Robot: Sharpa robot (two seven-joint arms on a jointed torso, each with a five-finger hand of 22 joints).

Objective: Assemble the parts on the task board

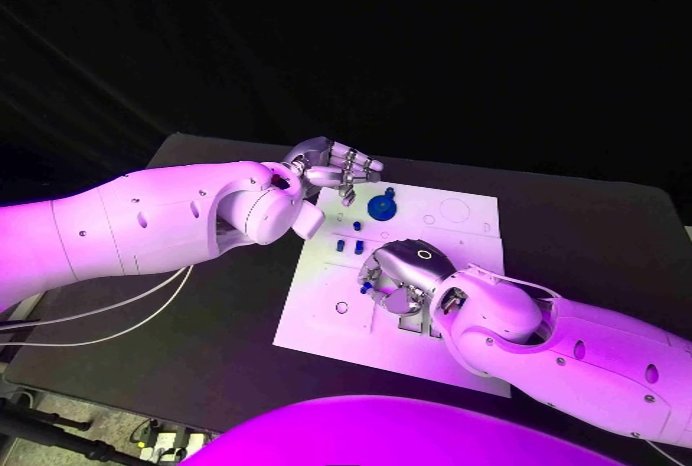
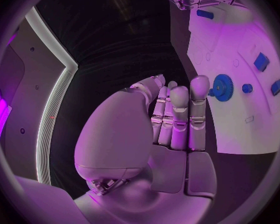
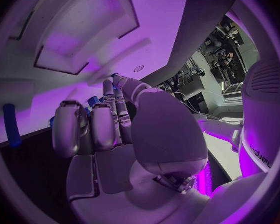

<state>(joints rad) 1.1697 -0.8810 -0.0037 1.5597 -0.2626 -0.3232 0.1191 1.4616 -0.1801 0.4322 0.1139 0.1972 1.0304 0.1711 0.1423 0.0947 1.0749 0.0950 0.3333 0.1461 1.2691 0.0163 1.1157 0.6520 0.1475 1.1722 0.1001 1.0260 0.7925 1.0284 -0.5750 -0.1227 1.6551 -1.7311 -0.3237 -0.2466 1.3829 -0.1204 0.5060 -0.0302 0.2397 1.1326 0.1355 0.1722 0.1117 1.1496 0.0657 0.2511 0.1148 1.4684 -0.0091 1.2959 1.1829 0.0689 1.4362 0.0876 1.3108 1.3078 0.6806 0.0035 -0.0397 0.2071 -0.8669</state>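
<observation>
Right hand (image 1: 400,273) over the middle of the task board (image 1: 329,321), palm down, fingers curled above the plate; small blue parts (image 1: 369,285) peek out beside them. Whether it grips one: most likely, blue shows at its fingertips. Left hand (image 1: 335,166) at the board's far left corner, above the surface, fingers curled in together, nothing in them. Blue gear (image 1: 382,205) sits on the board near its far edge, just beside that hand; short blue pegs (image 1: 349,244) stand between the two hands. White cables (image 1: 101,321) trail off the table's left edge.
</observation>
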